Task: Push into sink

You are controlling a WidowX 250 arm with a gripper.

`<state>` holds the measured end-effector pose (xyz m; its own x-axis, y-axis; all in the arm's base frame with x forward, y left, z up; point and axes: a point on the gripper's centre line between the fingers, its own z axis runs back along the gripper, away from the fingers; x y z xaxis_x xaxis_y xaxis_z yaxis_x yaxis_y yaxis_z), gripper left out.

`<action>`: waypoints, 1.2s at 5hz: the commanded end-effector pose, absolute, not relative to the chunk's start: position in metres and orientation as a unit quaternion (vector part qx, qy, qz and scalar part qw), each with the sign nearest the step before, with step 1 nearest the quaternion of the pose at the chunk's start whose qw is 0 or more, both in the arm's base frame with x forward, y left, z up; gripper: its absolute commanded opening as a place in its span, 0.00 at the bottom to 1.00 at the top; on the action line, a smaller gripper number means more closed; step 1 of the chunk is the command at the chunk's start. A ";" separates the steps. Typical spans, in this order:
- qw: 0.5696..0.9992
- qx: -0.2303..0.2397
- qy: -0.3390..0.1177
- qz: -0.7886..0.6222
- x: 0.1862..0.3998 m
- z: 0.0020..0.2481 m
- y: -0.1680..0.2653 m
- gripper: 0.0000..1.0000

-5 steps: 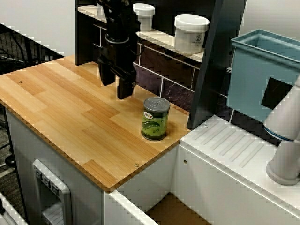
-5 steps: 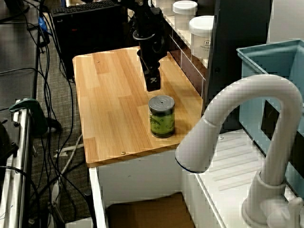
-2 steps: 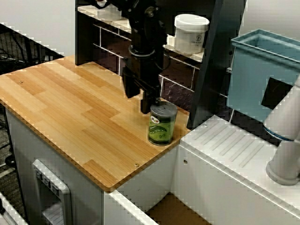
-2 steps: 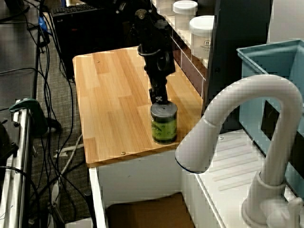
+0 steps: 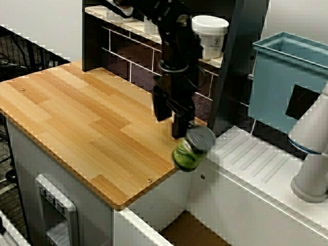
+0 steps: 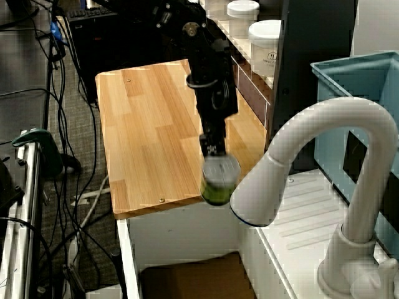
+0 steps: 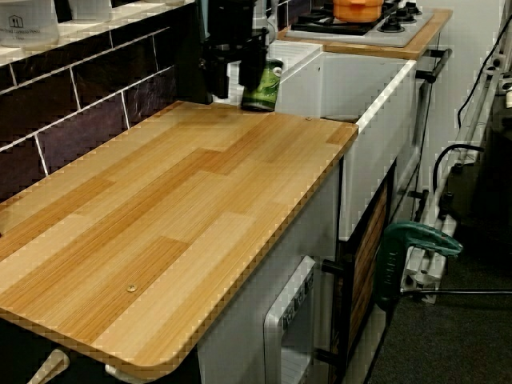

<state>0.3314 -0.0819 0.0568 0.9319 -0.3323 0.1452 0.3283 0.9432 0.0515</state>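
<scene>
A green can [image 5: 191, 149] with a silver lid leans over the right edge of the wooden counter [image 5: 77, 123], blurred and tilted toward the sink. My black gripper [image 5: 170, 119] stands open right behind the can, its fingers against the can's upper side and nothing between them. From the faucet side, the gripper [image 6: 212, 147] hangs just above the blurred can [image 6: 219, 180]. Looking along the counter, the gripper [image 7: 235, 80] and can [image 7: 262, 83] are at the far edge. The sink [image 5: 190, 230] lies below that edge, its brown floor showing between white walls [image 7: 376, 128].
A white ribbed drainboard [image 5: 256, 164] and a light blue bin [image 5: 287, 82] lie beyond the sink. A white faucet [image 6: 324, 143] arches in the foreground. White jars [image 5: 209, 36] stand on the back shelf. A stove with an orange pot [image 7: 360, 8] is far off.
My gripper swept right across the counter, met the upright can and drove it to the edge. The can now tips over the edge above the sink.
</scene>
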 end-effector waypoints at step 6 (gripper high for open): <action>0.971 0.026 -0.086 -0.221 0.297 0.082 -0.117 1.00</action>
<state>0.2960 -0.1175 0.0622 0.8947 -0.4358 0.0977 0.4288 0.8994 0.0849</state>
